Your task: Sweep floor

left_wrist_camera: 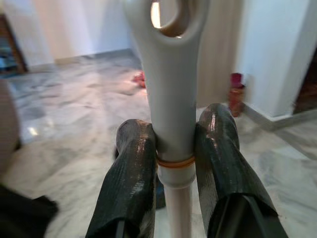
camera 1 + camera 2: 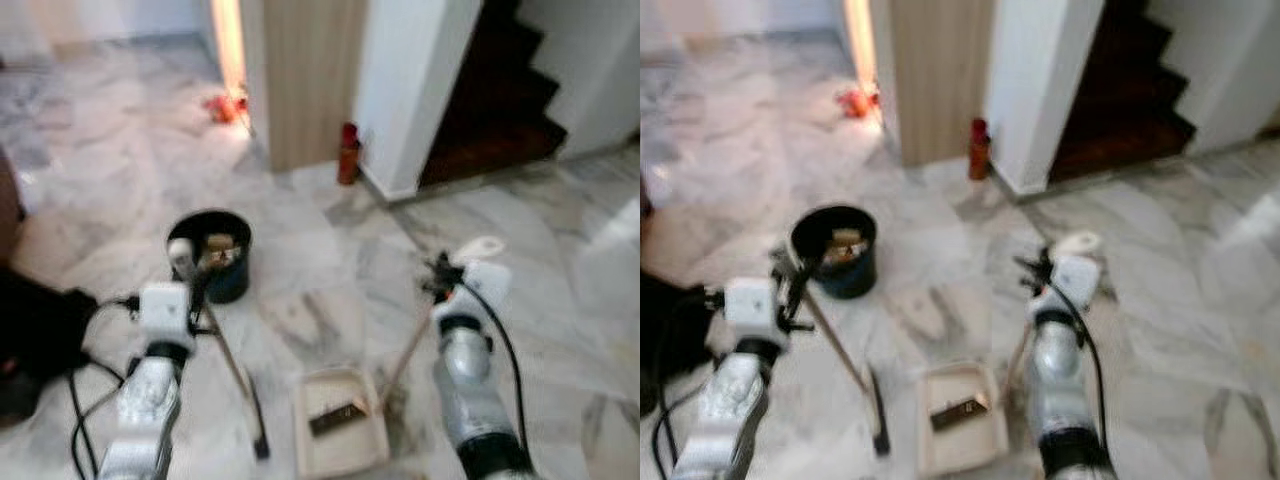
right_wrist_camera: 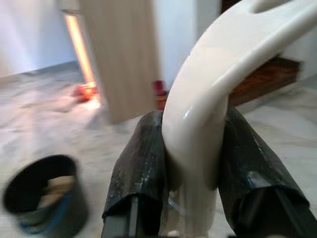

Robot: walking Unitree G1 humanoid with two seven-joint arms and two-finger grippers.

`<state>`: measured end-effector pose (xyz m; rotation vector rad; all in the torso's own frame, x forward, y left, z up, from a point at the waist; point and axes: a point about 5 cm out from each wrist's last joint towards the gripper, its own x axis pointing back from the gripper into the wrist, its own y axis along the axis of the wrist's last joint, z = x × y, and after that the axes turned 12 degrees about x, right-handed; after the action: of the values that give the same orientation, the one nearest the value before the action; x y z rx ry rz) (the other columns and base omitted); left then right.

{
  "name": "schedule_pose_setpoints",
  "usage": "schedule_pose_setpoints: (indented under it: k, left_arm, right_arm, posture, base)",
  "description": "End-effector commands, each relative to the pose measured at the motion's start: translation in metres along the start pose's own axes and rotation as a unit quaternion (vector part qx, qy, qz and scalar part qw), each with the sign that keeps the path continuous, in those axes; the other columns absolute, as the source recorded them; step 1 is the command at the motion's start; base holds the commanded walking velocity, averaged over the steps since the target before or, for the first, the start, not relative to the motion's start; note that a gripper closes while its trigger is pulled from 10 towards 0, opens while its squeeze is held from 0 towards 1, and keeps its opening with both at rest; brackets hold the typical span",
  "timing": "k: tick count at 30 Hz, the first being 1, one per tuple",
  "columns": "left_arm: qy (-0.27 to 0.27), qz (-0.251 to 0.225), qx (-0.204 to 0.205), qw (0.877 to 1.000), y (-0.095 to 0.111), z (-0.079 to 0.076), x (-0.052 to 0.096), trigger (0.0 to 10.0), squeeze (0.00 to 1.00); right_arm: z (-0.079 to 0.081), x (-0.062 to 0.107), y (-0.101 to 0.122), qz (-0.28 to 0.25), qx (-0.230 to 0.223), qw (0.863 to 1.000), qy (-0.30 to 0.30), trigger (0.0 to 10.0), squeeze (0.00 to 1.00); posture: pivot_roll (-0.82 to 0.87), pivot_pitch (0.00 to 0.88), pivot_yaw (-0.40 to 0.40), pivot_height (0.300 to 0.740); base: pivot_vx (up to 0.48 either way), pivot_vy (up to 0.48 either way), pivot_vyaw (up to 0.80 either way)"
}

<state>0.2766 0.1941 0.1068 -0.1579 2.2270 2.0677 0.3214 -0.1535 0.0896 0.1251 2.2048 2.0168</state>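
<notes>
My left gripper (image 2: 190, 265) is shut on the white top of a broom handle (image 1: 171, 74), both black fingers (image 1: 130, 173) pressed to it. The broom's thin stick slants down to a dark brush head (image 2: 260, 440) on the marble floor. My right gripper (image 2: 445, 275) is shut on the curved cream handle (image 3: 218, 74) of a long-handled dustpan. Its cream pan (image 2: 340, 440) rests on the floor between my arms, with a dark scrap (image 2: 337, 415) lying in it. A black bin (image 2: 212, 255) holding some rubbish stands just beyond the left gripper.
A black bag (image 2: 35, 335) and cables lie at the left. Ahead stand a wooden panel (image 2: 310, 80) and a white pillar (image 2: 410, 90), with a red bottle (image 2: 347, 153) at their foot. Dark stairs (image 2: 500, 90) rise at the right. A red object (image 2: 225, 105) lies far back.
</notes>
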Motion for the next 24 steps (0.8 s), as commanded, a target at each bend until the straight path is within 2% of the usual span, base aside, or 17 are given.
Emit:
schedule_pose_setpoints:
  k: [1, 16, 21, 24]
  left_arm:
    - [-0.01, -0.019, -0.004, 1.0, 0.0079, -0.0051, -0.0026, 10.0, 0.0]
    - [-0.007, -0.012, -0.009, 1.0, 0.0077, -0.0017, 0.0014, 10.0, 0.0]
    - [-0.004, -0.009, -0.01, 1.0, 0.007, -0.001, 0.0018, 10.0, 0.0]
    - [-0.004, -0.02, 0.006, 1.0, 0.0102, -0.0019, 0.0008, 10.0, 0.0]
  right_arm:
    - [-0.0042, -0.002, 0.0062, -0.013, -0.017, 1.0, -0.012, 10.0, 0.0]
    - [0.0008, -0.0013, 0.0043, -0.008, -0.021, 1.0, -0.003, 10.0, 0.0]
    - [0.0019, -0.0014, 0.0022, 0.002, -0.039, 0.999, -0.002, 10.0, 0.0]
    - [0.0014, -0.0016, 0.0014, 0.006, -0.045, 0.999, -0.004, 10.0, 0.0]
  posture:
    - [0.16, 0.06, -0.021, 0.74]
    - [0.16, 0.037, -0.012, 0.74]
    - [0.17, 0.032, -0.013, 0.74]
    - [0.16, 0.031, -0.014, 0.74]
  base:
    - [0.0, 0.0, 0.0]
    - [0.0, 0.0, 0.0]
    - [0.0, 0.0, 0.0]
    - [0.0, 0.0, 0.0]
